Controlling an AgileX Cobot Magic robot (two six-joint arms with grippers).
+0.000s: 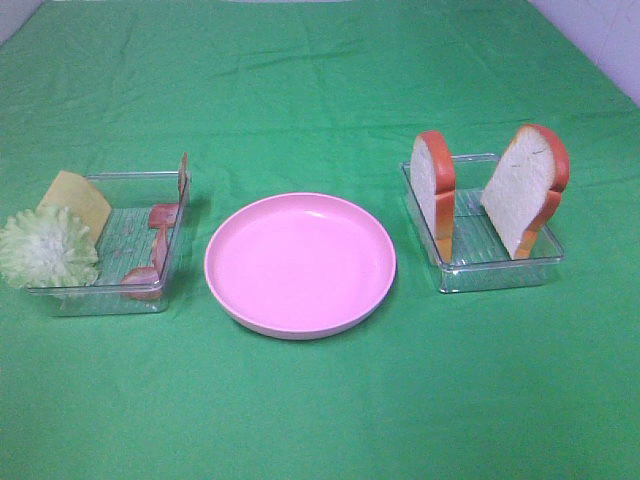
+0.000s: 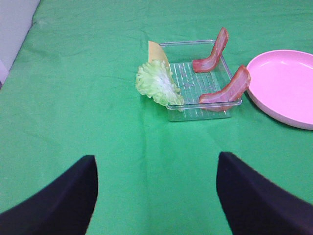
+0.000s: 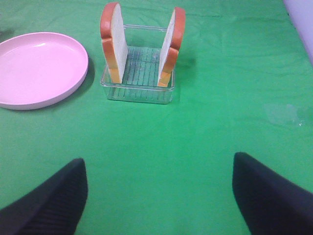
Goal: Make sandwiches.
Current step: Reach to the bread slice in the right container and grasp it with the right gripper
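Nothing is stacked yet: the 2 bread slices (image 1: 520,190) are stood on edge, apart, in the clear tray (image 1: 500,272) beside the pink plate (image 1: 300,262), long axis upright. They are seen straight ahead of the right claw (image 3: 157,161), spread and empty, so that arm is judged nearer for the base slice. The left claw (image 2: 156,157), likewise spread and empty, is faced by lettuce (image 2: 157,84), cheese (image 2: 157,51) and bacon (image 2: 226,90).

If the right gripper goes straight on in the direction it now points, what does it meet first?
Probably the clear tray holding the two bread slices, which stands ahead of the open right gripper. Only green cloth lies between; depth is unclear, so it may touch the cloth first.
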